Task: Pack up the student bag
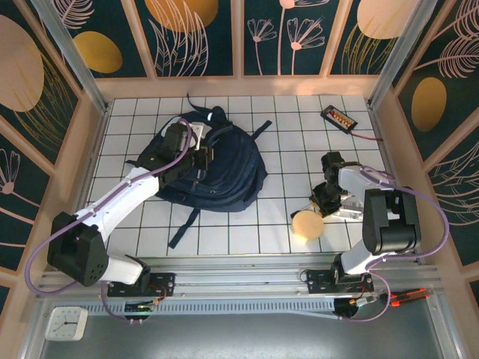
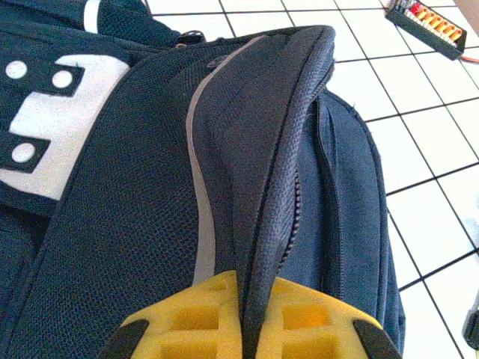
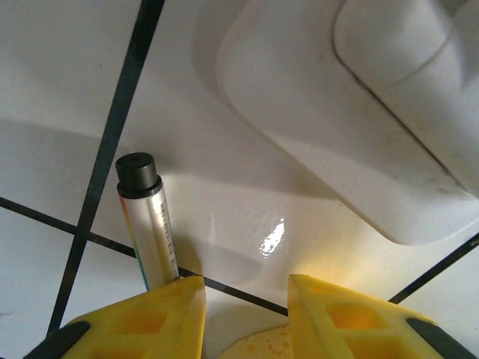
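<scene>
The student bag is a dark navy backpack lying flat at the back left of the gridded table. White patches and a pale stripe show on the bag in the left wrist view. My left gripper is shut on a raised fold of navy fabric beside the zipper teeth. My right gripper hangs low over the table on the right, jaws apart with nothing between the tips. A silver marker pen with a black cap lies beside its left finger, its lower end hidden behind that finger.
A round tan disc lies just in front of the right gripper. A white flat object sits beside it. A black device with a red cable lies back right. Wooden walls fence the table.
</scene>
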